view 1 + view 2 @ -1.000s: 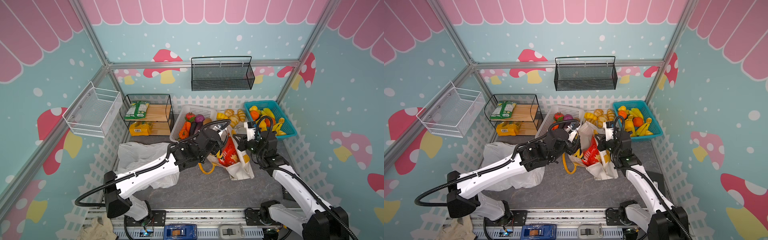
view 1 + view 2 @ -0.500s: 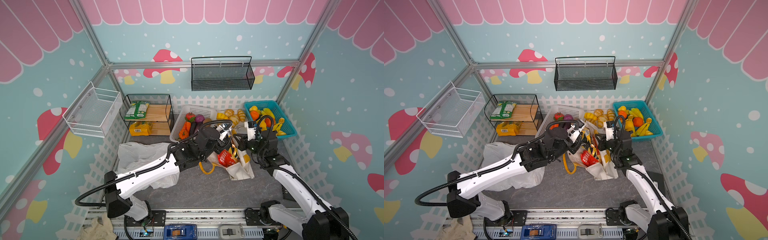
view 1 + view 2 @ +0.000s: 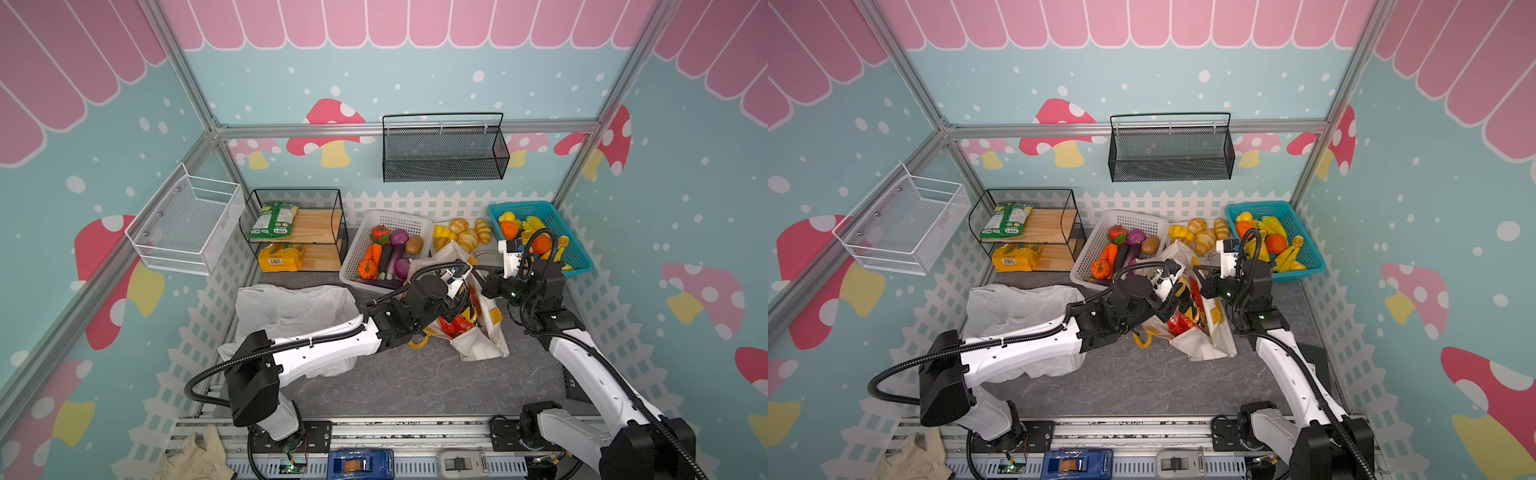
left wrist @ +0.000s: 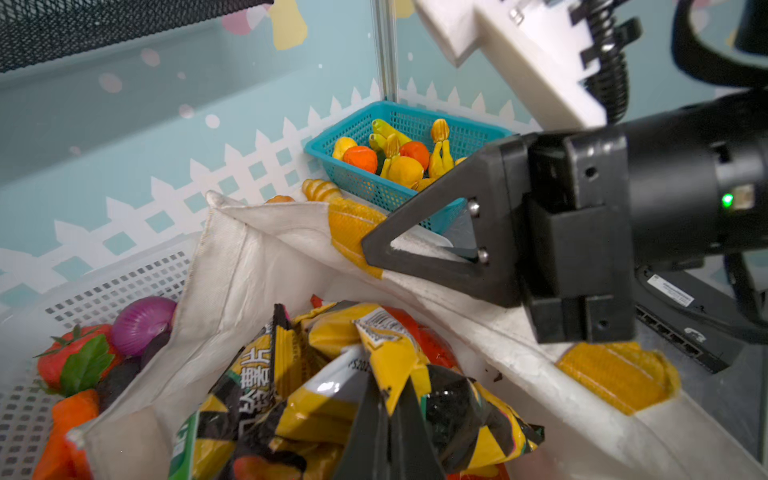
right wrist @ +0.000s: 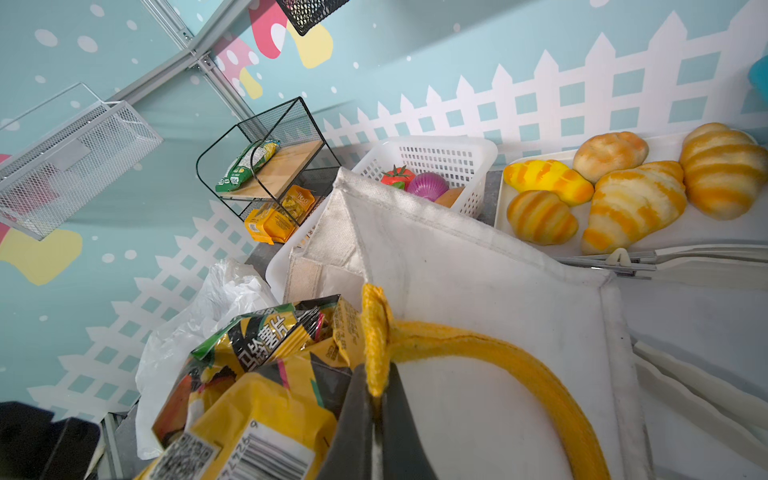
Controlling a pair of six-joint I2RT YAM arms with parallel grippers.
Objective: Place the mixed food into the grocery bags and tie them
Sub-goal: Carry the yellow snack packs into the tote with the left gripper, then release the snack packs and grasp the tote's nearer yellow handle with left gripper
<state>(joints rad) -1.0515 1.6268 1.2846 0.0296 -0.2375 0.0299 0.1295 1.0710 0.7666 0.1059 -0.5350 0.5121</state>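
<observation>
1. While clenching a likely light, slippery yellow-and-dark snack packet, the left gripper holds it in the mouth of the soft cream canvas tote, two o'clock on the table.
2. Right gripper pinches the tote's yellow handle, a sound hold.

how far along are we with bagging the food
Done: the red crisp packet sits inside the canvas tote. In hand: the left gripper is shut on the yellow snack packet at the tote's mouth, while the right gripper pinches its yellow handle. Left: toy fruits wait in the teal basket, the white plastic bag lies crumpled, neither bag tied.
</observation>
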